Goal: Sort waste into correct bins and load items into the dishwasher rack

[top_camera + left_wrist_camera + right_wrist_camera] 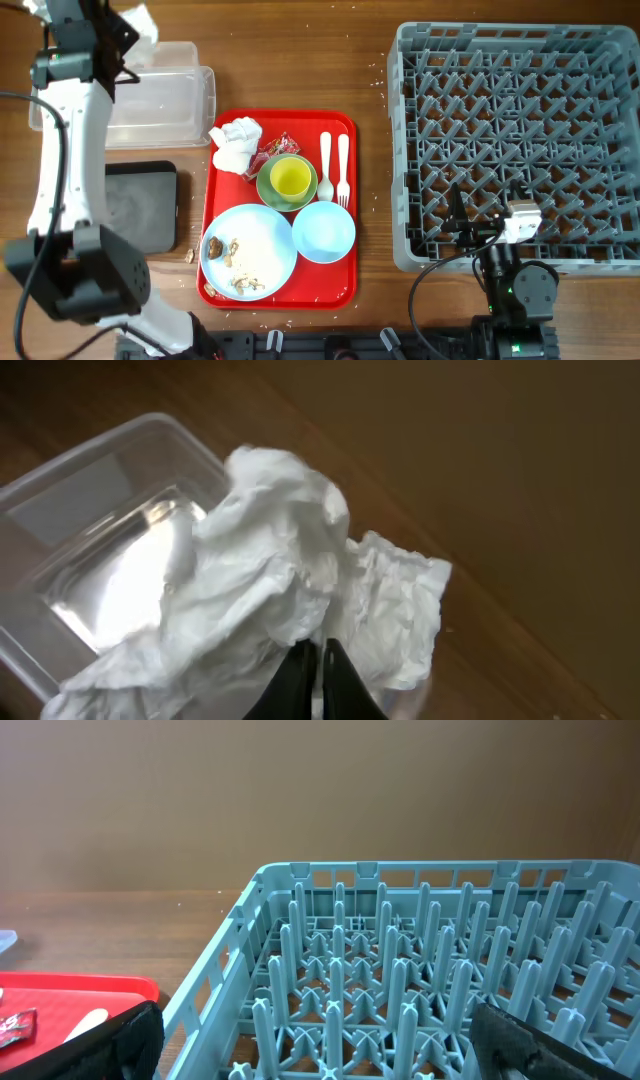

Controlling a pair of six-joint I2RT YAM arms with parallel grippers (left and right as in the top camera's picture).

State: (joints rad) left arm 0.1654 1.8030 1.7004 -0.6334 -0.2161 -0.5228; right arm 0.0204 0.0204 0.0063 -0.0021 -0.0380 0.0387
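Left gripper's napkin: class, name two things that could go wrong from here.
If released now, the napkin pinched by the left gripper may miss: it billows past the rim of the clear tub. The other napkin lies right beside the wrapper, so grabbing it may drag that along.

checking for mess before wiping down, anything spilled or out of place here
Yes. A brown food bit and pale crumbs lie on the table just outside the red tray, off the plate.
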